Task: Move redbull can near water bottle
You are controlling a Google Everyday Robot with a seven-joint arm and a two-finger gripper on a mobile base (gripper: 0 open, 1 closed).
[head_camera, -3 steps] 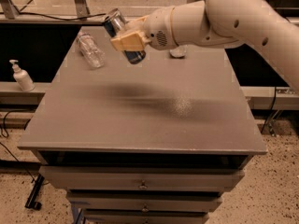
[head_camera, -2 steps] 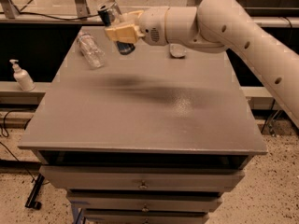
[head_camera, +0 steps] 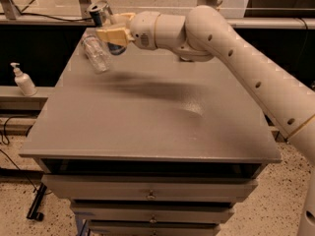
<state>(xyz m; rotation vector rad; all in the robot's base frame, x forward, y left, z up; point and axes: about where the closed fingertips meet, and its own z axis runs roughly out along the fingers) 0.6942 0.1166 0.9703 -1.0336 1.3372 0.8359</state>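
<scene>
Camera view of a grey tabletop (head_camera: 147,127) set over a stack of drawers (head_camera: 150,194), seen from the near side and slightly above.

The white arm (head_camera: 236,53) enters from the right edge and reaches across the far half of the tabletop to its far left corner. There the gripper (head_camera: 112,27) points left, raised above the surface. Its yellowish jaws are closed on the redbull can (head_camera: 100,11), one finger (head_camera: 112,35) crossing the can's near side and the other lying along its far side.

The can is tilted. Its silver top, with the rim showing, points up and to the far left above the jaws. Its blue lower end sticks out below them, toward the tabletop. The can is held in the air, and whether its lower end touches anything cannot be told.

The water bottle (head_camera: 96,55) is clear and ribbed. It lies on its side on the tabletop at the far left corner, just left of and below the held can, with its length running from far to near. In this view the can and the bottle sit just beside each other and partly overlap.

A soft shadow (head_camera: 147,85) of the arm falls on the tabletop to the right of the bottle.

Off the tabletop, a white pump dispenser (head_camera: 23,81) stands upright on a low ledge (head_camera: 10,96) at the left. The speckled floor (head_camera: 275,215) shows at the lower right.
</scene>
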